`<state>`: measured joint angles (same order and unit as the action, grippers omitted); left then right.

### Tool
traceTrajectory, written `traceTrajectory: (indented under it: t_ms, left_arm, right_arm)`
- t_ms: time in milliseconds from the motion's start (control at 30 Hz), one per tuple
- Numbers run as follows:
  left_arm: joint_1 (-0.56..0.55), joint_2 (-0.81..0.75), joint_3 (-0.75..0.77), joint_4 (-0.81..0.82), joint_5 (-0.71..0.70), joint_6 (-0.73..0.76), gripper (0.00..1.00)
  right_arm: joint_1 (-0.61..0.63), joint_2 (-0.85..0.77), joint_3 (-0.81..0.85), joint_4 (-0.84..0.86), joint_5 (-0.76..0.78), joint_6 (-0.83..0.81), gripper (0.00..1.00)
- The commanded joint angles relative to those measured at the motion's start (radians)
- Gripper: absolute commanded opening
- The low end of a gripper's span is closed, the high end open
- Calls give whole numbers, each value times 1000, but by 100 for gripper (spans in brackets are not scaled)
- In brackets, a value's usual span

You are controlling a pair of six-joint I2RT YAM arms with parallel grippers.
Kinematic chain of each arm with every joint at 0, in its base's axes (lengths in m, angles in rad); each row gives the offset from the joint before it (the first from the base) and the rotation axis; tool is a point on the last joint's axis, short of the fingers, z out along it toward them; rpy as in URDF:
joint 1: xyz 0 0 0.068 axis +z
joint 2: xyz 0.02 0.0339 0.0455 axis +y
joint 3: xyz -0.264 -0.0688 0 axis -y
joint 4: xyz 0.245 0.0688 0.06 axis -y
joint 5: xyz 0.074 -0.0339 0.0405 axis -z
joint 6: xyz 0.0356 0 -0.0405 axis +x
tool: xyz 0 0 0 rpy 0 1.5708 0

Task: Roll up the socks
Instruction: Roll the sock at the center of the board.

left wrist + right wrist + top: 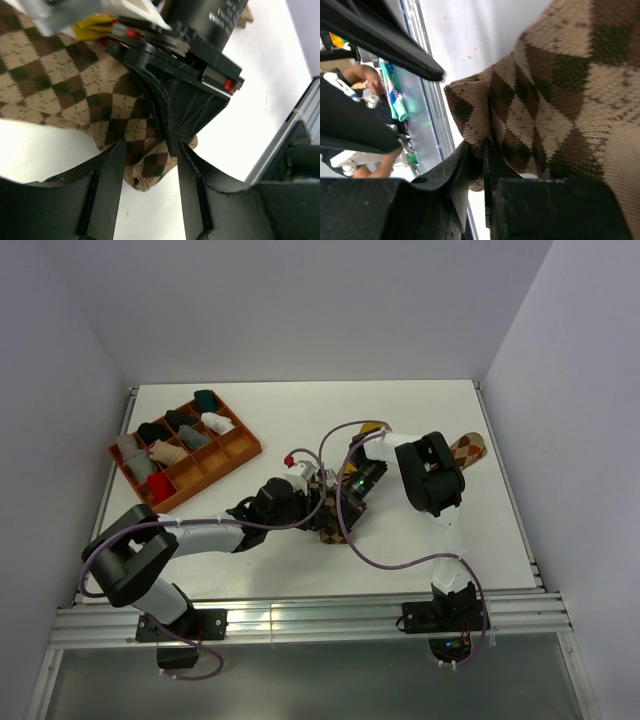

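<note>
A brown-and-cream argyle sock lies mid-table, mostly hidden under both arms in the top view. My right gripper is shut on a fold of its edge. My left gripper is open, its fingers standing either side of the sock's folded end without pressing it. The right gripper's black fingers come down onto the sock just beyond. A bit of mustard yellow sock shows behind them. An orange-brown-cream argyle sock lies flat at the right, behind the right arm.
An orange compartment tray holding several small sock bundles stands at the back left. The two arms cross closely at the table's middle, with cables looping over them. The metal rail of the table's near edge is close to the sock's end.
</note>
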<state>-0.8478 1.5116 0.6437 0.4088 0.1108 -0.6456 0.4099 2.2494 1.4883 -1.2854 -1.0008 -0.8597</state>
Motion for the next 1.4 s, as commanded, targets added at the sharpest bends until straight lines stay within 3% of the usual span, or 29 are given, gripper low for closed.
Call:
traceTrajectory:
  t_ms: [0, 300, 600, 900, 1000, 1133, 1200, 1233, 1367]
  left_arm:
    - [-17, 65, 19, 130, 65, 86, 50]
    - [-27, 140, -18, 234, 147, 78, 51]
    - [-34, 193, -33, 240, 118, 40, 50]
    - [-34, 234, -56, 260, 121, -2, 43]
    - [-36, 249, -62, 268, 133, -12, 38]
    - [-34, 266, -55, 248, 142, -29, 15]
    - [-34, 271, -56, 233, 151, -42, 7]
    - [-34, 269, -73, 225, 151, -60, 0]
    - [-20, 272, -81, 202, 168, -83, 0]
  right_arm:
    - [4, 19, 16, 34, 22, 77, 18]
    - [3, 30, 21, 70, 53, 151, 19]
    - [1, 19, 23, 87, 57, 191, 18]
    - [-6, 6, 15, 121, 60, 228, 18]
    - [-8, -7, 12, 133, 60, 238, 19]
    - [-11, -34, -3, 159, 77, 255, 20]
    - [-11, -82, -23, 219, 106, 284, 25]
    - [-11, -146, -72, 280, 141, 307, 35]
    - [-17, -253, -137, 394, 204, 324, 43]
